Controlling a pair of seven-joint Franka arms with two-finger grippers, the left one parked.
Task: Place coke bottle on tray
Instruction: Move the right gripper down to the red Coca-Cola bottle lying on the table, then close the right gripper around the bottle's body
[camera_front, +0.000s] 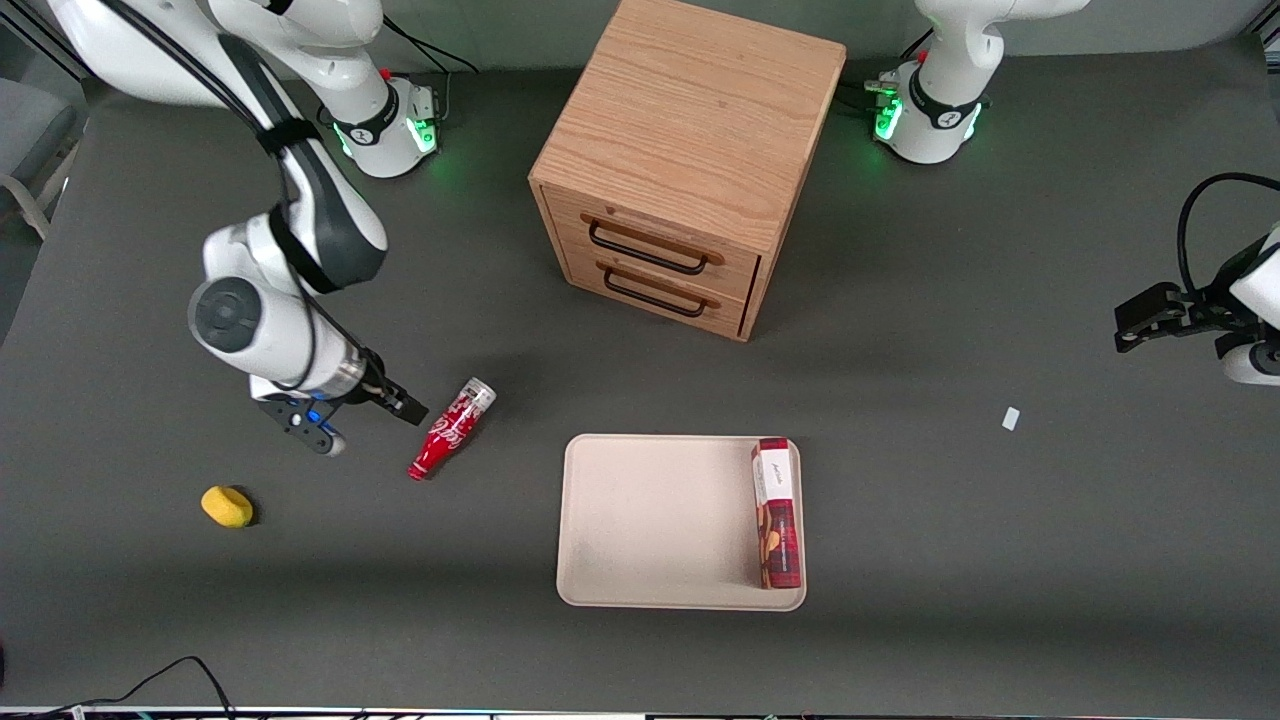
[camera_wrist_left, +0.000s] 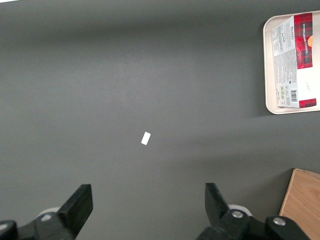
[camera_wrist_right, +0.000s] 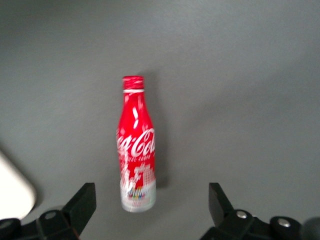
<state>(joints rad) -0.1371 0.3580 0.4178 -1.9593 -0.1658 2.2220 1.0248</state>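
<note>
The small slim red coke bottle (camera_wrist_right: 136, 145) lying on the dark grey worktop (camera_front: 950, 560) has the white curly words "Coca-Cola" on its side. The red-and-white flat snack box (camera_wrist_left: 296, 60) lies along one short edge of the flat cream tray (camera_front: 650, 520). Its red stripe reads "VANILLA SHORTBREAD". The small print and barcode cannot be read.

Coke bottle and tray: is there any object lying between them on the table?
No. In the front view only bare table separates the coke bottle from the tray. The open gripper hovers beside the bottle, away from the tray.
</note>
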